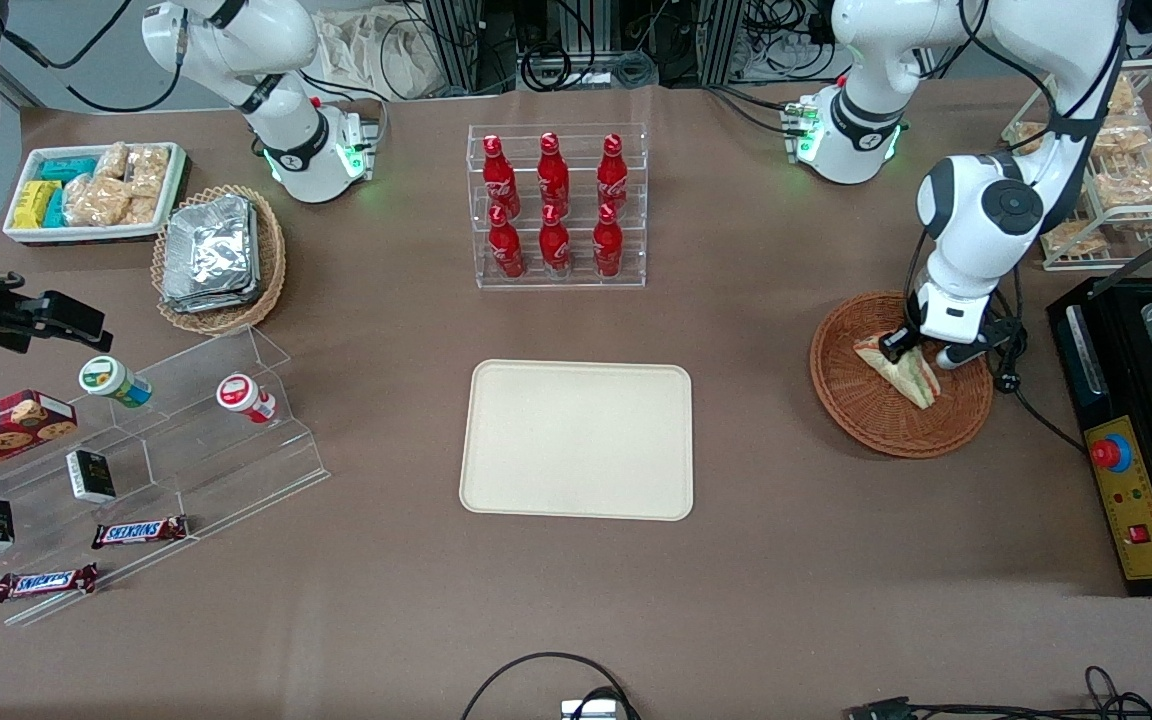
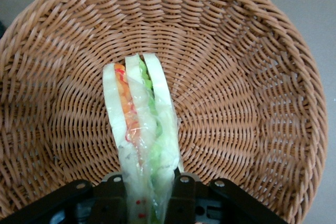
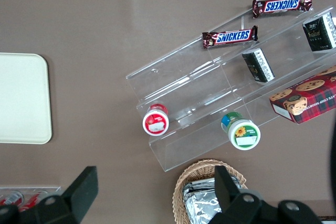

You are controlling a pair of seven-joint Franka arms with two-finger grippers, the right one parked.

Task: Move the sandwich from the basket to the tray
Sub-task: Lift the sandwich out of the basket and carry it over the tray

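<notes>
We are at the grabbing step. Our gripper (image 1: 921,350) sits low in the basket (image 1: 871,420), squeezing one end of the sandwich (image 2: 140,129), which rests inside the basket. Next we need to lift it straight up, then carry it to the tray (image 1: 576,440).

Brown table (image 1: 836,580) carries tray (image 1: 576,440) at frame centre, bottle rack (image 1: 558,270) at top centre, basket (image 1: 861,410) under the gripper (image 1: 921,352) clamping the sandwich (image 1: 911,377)
</notes>
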